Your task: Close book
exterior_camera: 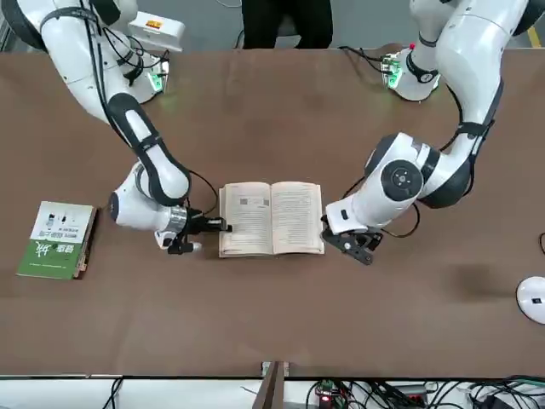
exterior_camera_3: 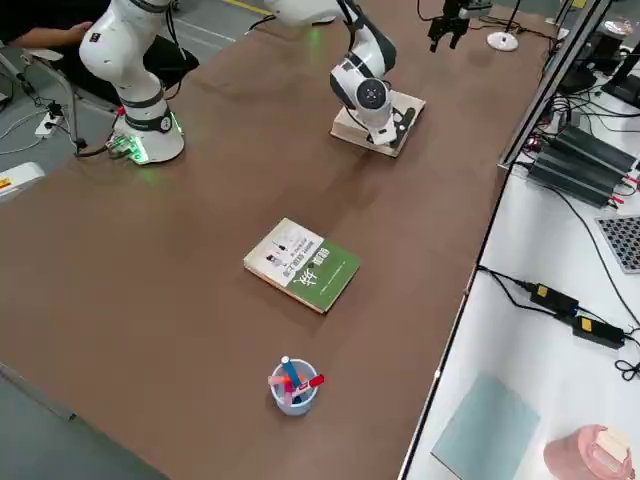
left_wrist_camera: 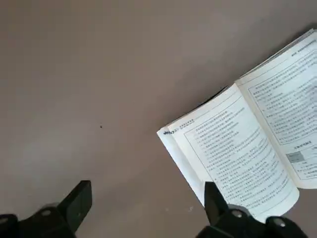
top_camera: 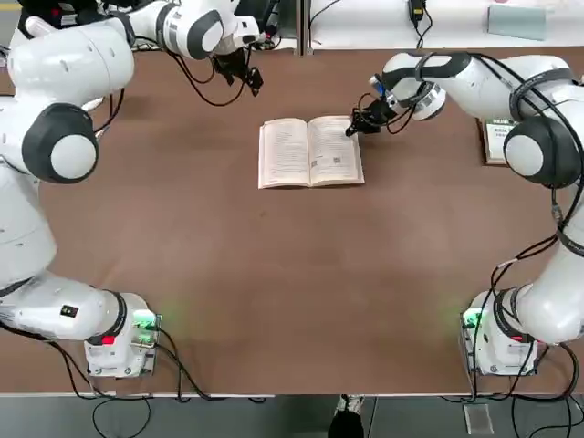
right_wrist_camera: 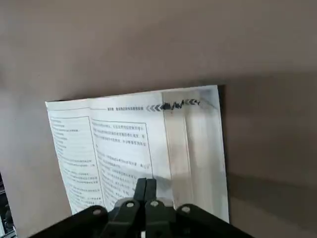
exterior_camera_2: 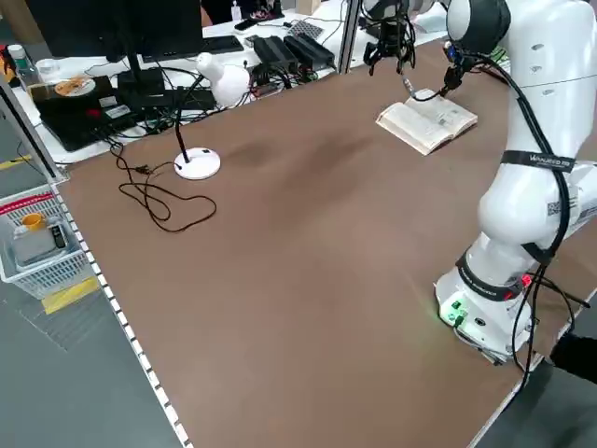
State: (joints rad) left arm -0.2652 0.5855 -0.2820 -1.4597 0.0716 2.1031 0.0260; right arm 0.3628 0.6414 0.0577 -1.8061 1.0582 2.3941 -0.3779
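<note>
Right end effector (right_wrist_camera: pixel 145 184), clenched, hovers at the open book's (right_wrist_camera: pixel 124 148) right-hand edge; left end effector (left_wrist_camera: pixel 148 198) released.

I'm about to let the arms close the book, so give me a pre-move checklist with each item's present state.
1. Book lies open, pages up: ok.
2. Right gripper, at the book's right-hand edge, has its fingers together for pushing: ok.
3. Right fingers are under the cover: cannot tell; in its wrist view they overlap the pages.
4. Left gripper, off the book's left side, is out of the way of a fold from the right: ok, as far as I can judge.
5. Green-and-white book lies apart from the open one: ok.
6. Book is closed: not ok.
</note>
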